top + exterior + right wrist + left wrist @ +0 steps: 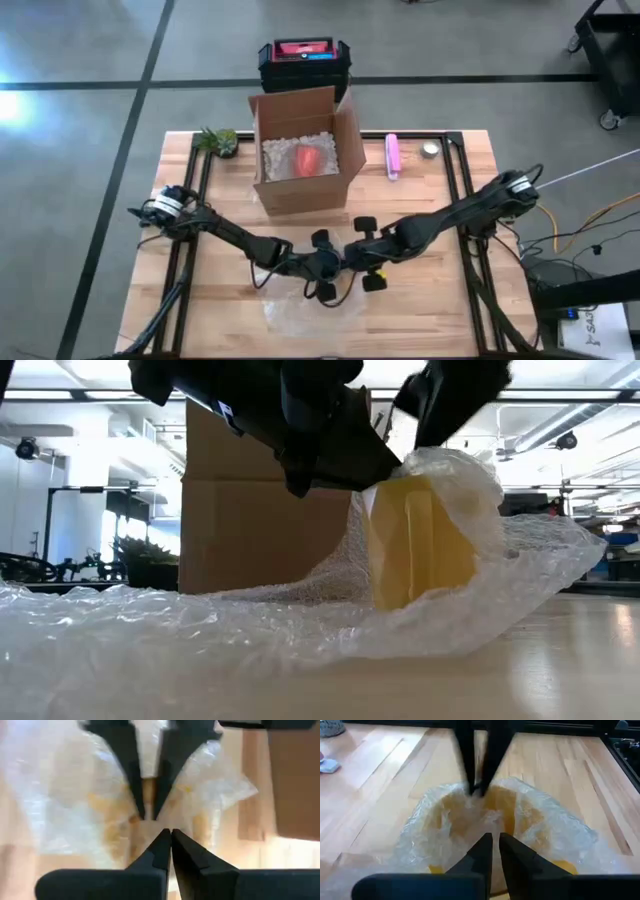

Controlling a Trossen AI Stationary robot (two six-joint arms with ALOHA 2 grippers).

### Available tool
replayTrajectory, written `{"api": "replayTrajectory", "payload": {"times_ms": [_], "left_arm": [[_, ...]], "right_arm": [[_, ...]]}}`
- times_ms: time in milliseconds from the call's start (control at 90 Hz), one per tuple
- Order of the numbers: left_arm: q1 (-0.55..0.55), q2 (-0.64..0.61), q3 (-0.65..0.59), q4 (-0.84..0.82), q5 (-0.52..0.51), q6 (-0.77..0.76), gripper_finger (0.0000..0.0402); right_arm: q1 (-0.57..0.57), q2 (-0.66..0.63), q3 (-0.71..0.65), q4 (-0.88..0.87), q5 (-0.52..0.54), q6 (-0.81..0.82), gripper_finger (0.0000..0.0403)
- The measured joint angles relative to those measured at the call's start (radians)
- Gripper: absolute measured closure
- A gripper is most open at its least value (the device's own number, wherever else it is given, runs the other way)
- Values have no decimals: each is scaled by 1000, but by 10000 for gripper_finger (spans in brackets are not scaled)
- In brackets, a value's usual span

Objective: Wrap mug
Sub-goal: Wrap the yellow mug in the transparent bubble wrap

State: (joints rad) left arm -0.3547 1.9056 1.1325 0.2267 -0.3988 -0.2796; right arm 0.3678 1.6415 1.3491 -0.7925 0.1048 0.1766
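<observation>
Yellow mug [420,540] stands near-centre on the table, half under bubble wrap [200,625]; left gripper [491,842] and right gripper [167,837] both pinched shut on the wrap over it; pull taut and fold evenly across the mug.

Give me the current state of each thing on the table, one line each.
Yellow mug: upright on the table, bubble wrap drawn up around it.
Bubble wrap: partly spread flat, one end gathered over the mug.
Left claw: shut on the bubble wrap above the mug.
Right claw: shut on the bubble wrap, facing the left claw.
Cardboard box: open, filled with packing material, a red item inside.
</observation>
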Motion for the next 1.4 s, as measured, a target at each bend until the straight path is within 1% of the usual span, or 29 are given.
{"api": "replayTrajectory", "payload": {"times_ms": [67,156,233,389,567,656,800,956,1056,1156,1267,1400], "left_arm": [[0,-2,-1,0,-1,0,379],[0,-4,-2,-2,-2,2,379],[0,-4,-2,1,-2,6,379],[1,-4,-2,3,-3,7,379],[2,-4,-3,10,-3,8,379],[1,-4,-4,9,-2,9,379],[2,-3,-4,10,-2,8,379],[2,-3,-4,12,-2,7,379],[2,-3,-4,15,-2,8,379],[2,-3,-4,8,-2,7,379],[0,-11,-5,-21,2,9,379],[-5,-69,-7,-119,2,4,379]], "right_arm": [[22,-12,-1,4,-83,14,403],[56,-7,-22,12,-110,46,403],[76,9,-49,36,-106,49,403],[84,50,-95,141,-97,32,403],[84,70,-94,134,52,-33,403],[72,57,-71,138,72,-59,403],[64,44,-42,118,78,-84,403],[37,40,-42,122,75,-85,403],[3,74,-46,122,78,-84,403],[-21,106,-47,125,55,-85,403],[-33,137,-47,134,9,-90,403],[-34,154,-47,141,11,-75,403]]}}
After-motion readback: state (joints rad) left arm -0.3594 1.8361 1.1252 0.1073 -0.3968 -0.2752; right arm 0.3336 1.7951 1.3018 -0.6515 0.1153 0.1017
